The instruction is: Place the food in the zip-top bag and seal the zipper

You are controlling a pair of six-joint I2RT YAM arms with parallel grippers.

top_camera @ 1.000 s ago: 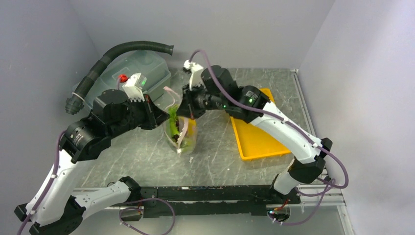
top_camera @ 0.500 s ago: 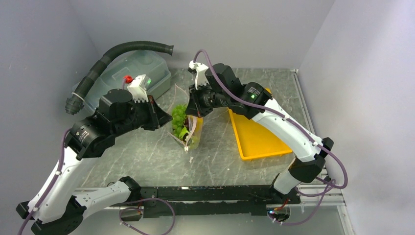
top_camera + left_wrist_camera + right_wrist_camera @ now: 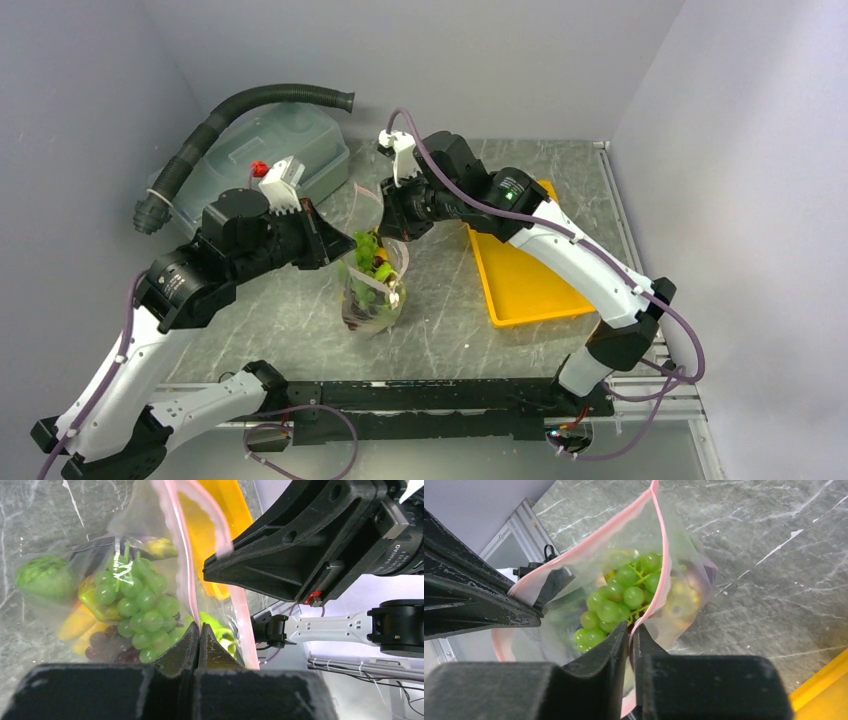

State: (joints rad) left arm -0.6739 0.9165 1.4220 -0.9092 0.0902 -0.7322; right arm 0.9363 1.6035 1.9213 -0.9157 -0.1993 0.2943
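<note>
Hanging straighter than a moment ago, bag (image 3: 372, 295) holds the food (image 3: 135, 605); left hand (image 3: 199, 635) clamped on its rim, right hand (image 3: 630, 632) pinching opposite rim, possibly slackening; zipper (image 3: 663, 555) unsealed

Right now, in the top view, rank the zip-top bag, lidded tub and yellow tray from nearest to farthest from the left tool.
1. zip-top bag, its rim pinched in the left tool, hanging just right of it.
2. lidded tub, behind the tool, back left.
3. yellow tray, across on the right.
</note>
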